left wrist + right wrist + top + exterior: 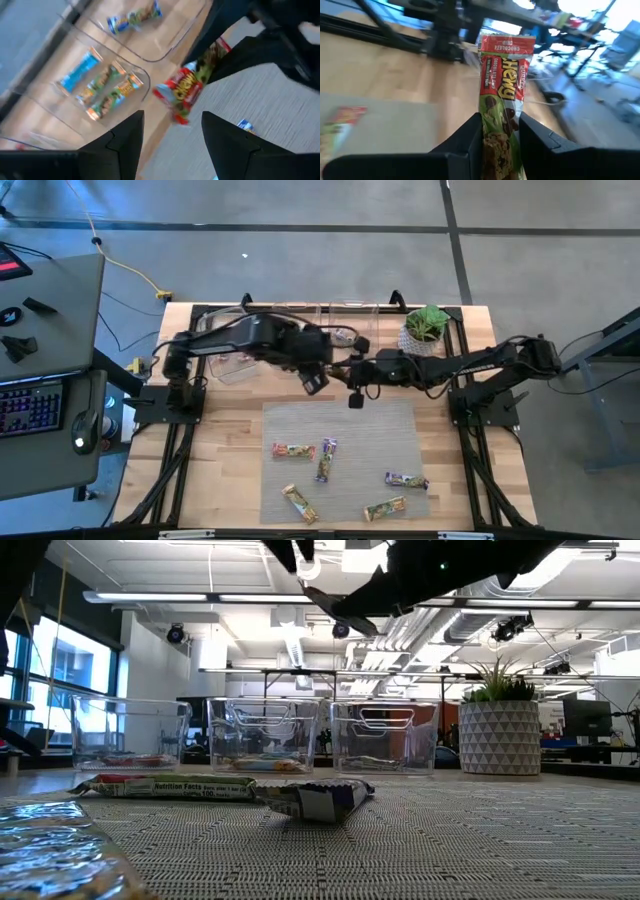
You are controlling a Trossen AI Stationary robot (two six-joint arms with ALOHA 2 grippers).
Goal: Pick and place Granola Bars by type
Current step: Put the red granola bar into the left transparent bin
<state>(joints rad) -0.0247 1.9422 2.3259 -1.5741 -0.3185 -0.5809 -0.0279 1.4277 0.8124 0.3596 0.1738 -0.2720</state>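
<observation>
My right gripper (501,120) is above the mat's far edge and is shut on a red-and-green granola bar (504,75). That bar (186,90) also shows in the left wrist view. My left gripper (172,120) hovers open just beside it, over the wood between the mat and the bins, touching nothing. Several more bars lie flat on the grey mat (300,420), among them a red one (293,450) and a purple one (326,460). Blue and green-orange bars (105,85) lie in the clear bins. My right gripper pinches the red bar between its two fingers, one on each long side, at the bar's green lower part (500,137). The fingers reach in nearly level from the table's right and run along the bar. The bar's red end sticks out past the fingertips, clear of the table.
Three clear bins (265,735) stand in a row along the table's far side, and a potted plant (425,330) stands at the far right. The two arms meet close together over the table's middle. Bars (165,785) (315,798) lie on the near half of the mat.
</observation>
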